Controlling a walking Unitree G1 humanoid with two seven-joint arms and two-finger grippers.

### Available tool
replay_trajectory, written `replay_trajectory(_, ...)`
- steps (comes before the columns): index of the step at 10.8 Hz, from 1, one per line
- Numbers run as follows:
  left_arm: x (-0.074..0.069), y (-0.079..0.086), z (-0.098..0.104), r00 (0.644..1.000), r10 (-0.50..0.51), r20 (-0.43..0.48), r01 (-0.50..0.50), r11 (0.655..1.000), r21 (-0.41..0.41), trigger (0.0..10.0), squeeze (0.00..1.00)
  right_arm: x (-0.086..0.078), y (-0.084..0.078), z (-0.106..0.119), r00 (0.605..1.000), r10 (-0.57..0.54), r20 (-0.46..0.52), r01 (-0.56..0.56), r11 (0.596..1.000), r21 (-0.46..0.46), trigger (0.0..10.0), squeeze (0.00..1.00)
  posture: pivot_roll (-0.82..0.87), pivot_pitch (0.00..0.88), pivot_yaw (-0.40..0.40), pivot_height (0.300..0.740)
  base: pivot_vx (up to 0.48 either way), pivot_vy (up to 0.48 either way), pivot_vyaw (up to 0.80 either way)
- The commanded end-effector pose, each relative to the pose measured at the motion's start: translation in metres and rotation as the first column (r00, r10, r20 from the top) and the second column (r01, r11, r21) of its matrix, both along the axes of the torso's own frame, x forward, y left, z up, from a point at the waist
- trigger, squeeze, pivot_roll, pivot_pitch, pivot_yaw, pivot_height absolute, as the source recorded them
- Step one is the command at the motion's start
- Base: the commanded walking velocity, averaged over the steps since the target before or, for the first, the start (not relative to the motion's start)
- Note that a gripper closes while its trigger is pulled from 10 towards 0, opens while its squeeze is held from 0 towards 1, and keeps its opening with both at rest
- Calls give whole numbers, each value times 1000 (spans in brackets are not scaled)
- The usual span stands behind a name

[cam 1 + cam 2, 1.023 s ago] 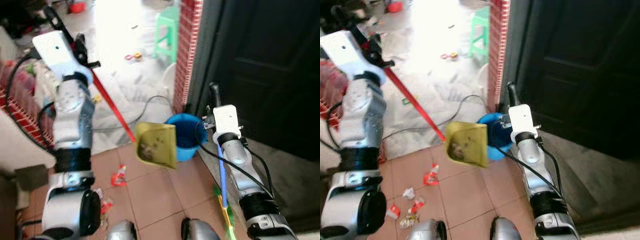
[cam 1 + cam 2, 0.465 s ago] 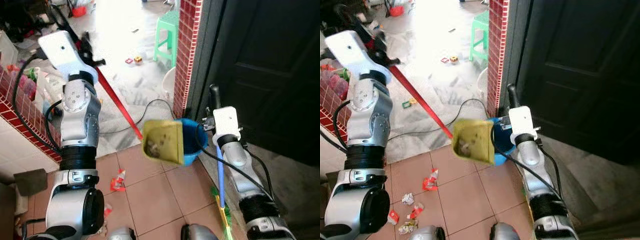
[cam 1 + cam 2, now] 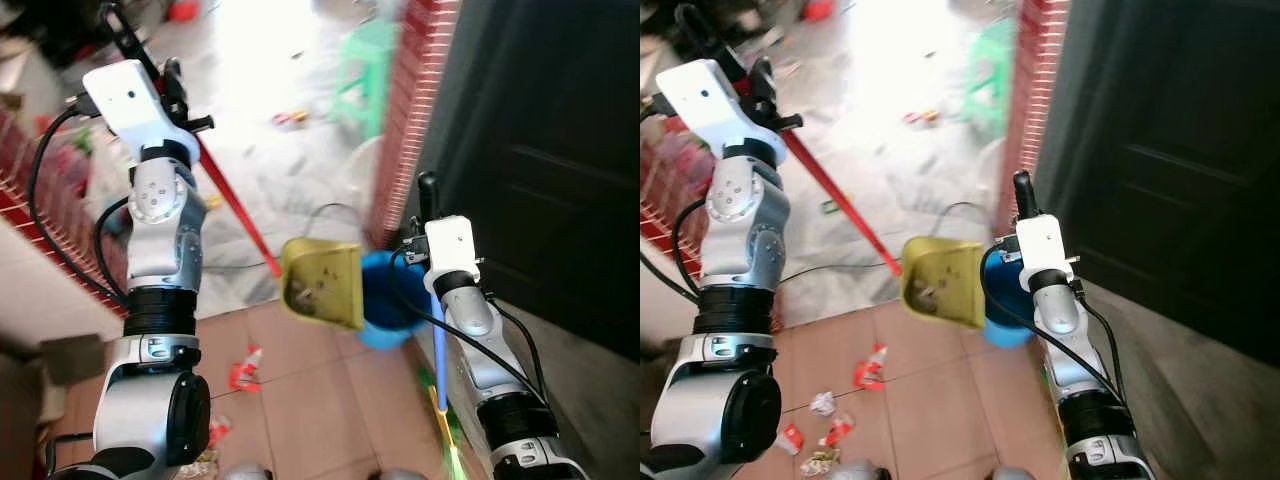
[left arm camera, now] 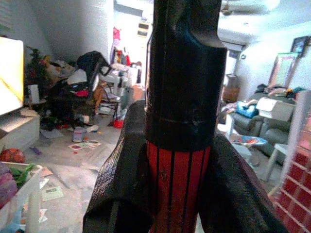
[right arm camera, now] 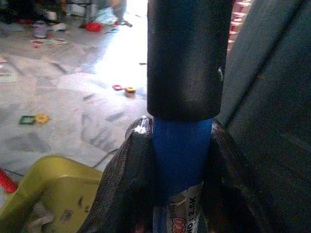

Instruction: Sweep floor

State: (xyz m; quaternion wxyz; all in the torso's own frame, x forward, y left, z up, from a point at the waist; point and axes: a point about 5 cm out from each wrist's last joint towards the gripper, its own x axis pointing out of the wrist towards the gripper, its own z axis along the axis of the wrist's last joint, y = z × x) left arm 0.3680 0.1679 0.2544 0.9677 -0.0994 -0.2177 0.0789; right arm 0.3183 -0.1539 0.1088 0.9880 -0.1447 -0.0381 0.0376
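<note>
A yellow dustpan (image 3: 322, 283) with scraps of litter in it hangs tilted above the tile floor, at the left rim of a blue bucket (image 3: 392, 302). Its long red handle (image 3: 228, 203) slants up to my left gripper (image 3: 168, 82), which is shut on the handle's black grip (image 4: 181, 73). My right gripper (image 5: 181, 145) is shut on the blue broom handle (image 3: 439, 345), which stands upright by the dark door. The broom's green and yellow bristles (image 3: 446, 430) rest on the floor. Red and white litter (image 3: 868, 365) lies on the tiles near my left side.
A red brick pillar (image 3: 412, 100) and a dark door (image 3: 545, 150) stand to the right. A black cable (image 3: 300, 225) runs across the pale floor beyond the tiles. A green stool (image 3: 362, 60) and small toys (image 3: 290, 118) lie farther out.
The camera has swung, so the whole picture shifted. The dustpan is still at the bucket's rim. Both grippers keep their holds.
</note>
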Motion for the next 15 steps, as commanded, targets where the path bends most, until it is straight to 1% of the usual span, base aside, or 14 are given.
replay_trajectory(1, -2, 0, 22, 995, 15, 100, -14, 1000, -5, 10000, 0, 3, 5, 12, 998, 29, 50, -28, 1000, -14, 10000, 0, -118, 55, 76, 740, 480, 0, 0)
replay_trajectory(2, -2, -1, 23, 994, 14, 105, -13, 1000, -5, 10000, 0, 4, 5, 12, 998, 32, 51, -31, 999, -16, 10000, 0, -117, 53, 74, 740, 469, 0, 0)
replay_trajectory(3, -3, -1, 24, 993, 15, 114, -15, 1000, 0, 10000, 0, 5, 5, 13, 998, 33, 51, -32, 999, -18, 10000, 0, -116, 50, 73, 740, 360, -315, 0)
replay_trajectory(5, -3, -1, 24, 993, 7, 119, -4, 1000, -21, 10000, 0, 6, 5, 13, 998, 32, 53, -31, 999, -21, 10000, 0, -115, 49, 72, 740, 0, 0, 0)
replay_trajectory(7, -4, -1, 24, 992, 11, 123, -9, 1000, -21, 10000, 0, 6, 4, 13, 998, 34, 54, -33, 999, -22, 10000, 0, -115, 47, 73, 740, 0, 0, 0)
replay_trajectory(8, -4, 0, 25, 992, 17, 123, -15, 1000, -18, 10000, 0, 6, 4, 12, 998, 34, 51, -32, 999, -24, 10000, 0, -115, 47, 72, 740, 0, 0, 0)
replay_trajectory(10, -6, -7, 21, 991, 0, 131, -3, 1000, 20, 10000, 0, 7, 3, 13, 998, 32, 52, -31, 999, -27, 10000, 0, -113, 49, 70, 740, 0, 0, 0)
replay_trajectory(11, -9, -18, 14, 992, -18, 125, 13, 999, 42, 10000, 0, 8, 3, 13, 998, 32, 53, -31, 999, -29, 10000, 0, -113, 49, 69, 740, 0, 0, 0)
replay_trajectory(12, -13, -31, 11, 989, -52, 140, 39, 995, 96, 10000, 0, 9, 3, 14, 998, 33, 55, -32, 999, -28, 10000, 0, -114, 50, 67, 740, 0, 0, 0)
replay_trajectory(13, -16, -44, 7, 985, -87, 147, 68, 989, 132, 10000, 0, 9, 4, 15, 998, 35, 58, -33, 999, -27, 10000, 0, -114, 50, 67, 740, 0, 0, 0)
replay_trajectory(14, -23, -66, -2, 978, -144, 153, 113, 974, 194, 10000, 0, 9, 5, 14, 998, 35, 59, -34, 999, -27, 10000, 0, -114, 52, 69, 740, 0, 0, 0)
replay_trajectory(15, -26, -81, -10, 974, -180, 138, 151, 969, 197, 10000, 0, 9, 5, 14, 998, 34, 60, -33, 999, -26, 10000, 0, -116, 52, 73, 740, 0, 0, 0)
